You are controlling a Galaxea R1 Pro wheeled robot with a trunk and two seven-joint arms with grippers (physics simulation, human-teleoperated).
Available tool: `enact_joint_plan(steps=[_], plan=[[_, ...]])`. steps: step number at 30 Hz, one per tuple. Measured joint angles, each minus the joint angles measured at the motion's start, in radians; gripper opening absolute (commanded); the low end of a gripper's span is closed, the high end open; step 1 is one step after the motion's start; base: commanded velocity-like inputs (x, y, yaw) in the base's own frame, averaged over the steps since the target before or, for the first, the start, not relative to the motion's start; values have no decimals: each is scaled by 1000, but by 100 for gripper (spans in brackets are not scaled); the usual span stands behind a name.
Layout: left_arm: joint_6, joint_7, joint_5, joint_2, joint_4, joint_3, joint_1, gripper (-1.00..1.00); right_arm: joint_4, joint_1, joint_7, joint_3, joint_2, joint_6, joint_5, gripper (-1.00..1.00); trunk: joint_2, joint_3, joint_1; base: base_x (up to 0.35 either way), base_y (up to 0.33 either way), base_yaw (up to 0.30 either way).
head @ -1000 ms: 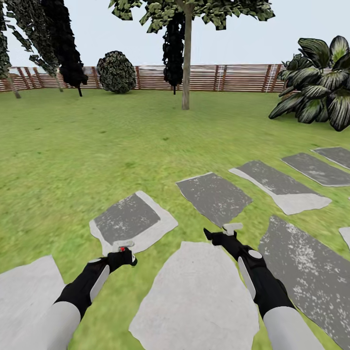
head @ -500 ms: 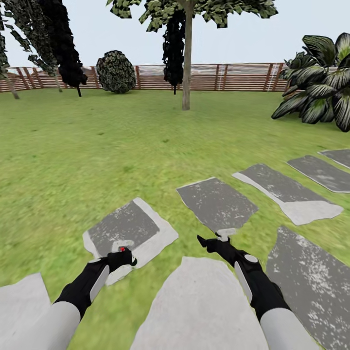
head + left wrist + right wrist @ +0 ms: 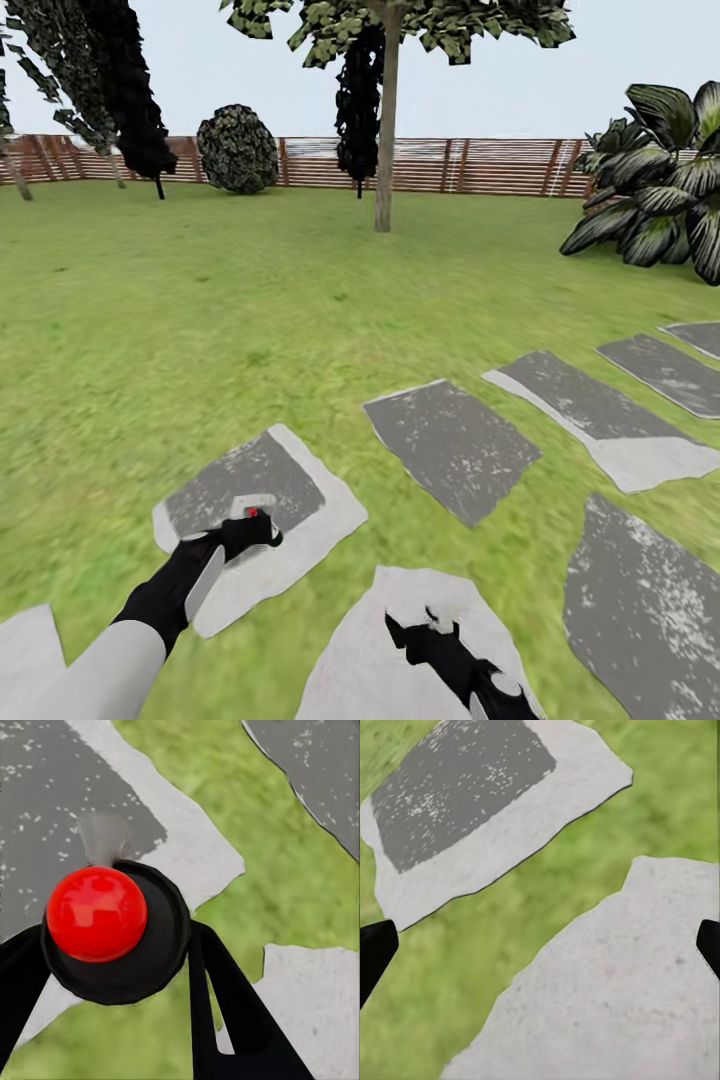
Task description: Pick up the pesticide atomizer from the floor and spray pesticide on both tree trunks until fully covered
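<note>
The black spray bottle with a red cap is pinched upright in the left gripper, presumably for carriage. The right gripper is spread, empty, over a pale flat paving stone. The grey-brown tree trunk is well apart, across the green lawn.

Light grey forearms, black wrists, black left claw bearing a red ball

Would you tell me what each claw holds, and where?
Left claw grips a black round body topped by a red ball, at its sides; right claw is empty.
</note>
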Motion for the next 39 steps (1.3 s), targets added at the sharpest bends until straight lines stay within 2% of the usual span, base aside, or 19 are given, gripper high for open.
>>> enact_joint_plan(steps=[5, 9, 20, 29, 39], plan=[[1, 0, 0, 3, 0, 0, 0, -100, 158, 12, -35, 1, -1, -198, 1, 100, 0, 0, 0, 339, 0, 0], [0, 1, 1, -2, 1, -1, 0, -100, 213, 14, -47, 1, 0, -267, 0, 100, 0, 0, 0, 339, 0, 0], [1, 1, -1, -7, 1, -3, 0, -100, 240, 13, -50, -2, 2, -280, -4, 100, 0, 0, 0, 339, 0, 0], [1, 0, 0, 0, 1, 0, 0, -100, 238, 13, -50, -2, 1, -281, -1, 100, 0, 0, 0, 339, 0, 0], [1, 1, 0, -5, 1, -2, 0, -100, 214, 13, -48, -7, -2, -280, -7, 100, 0, 0, 0, 339, 0, 0]])
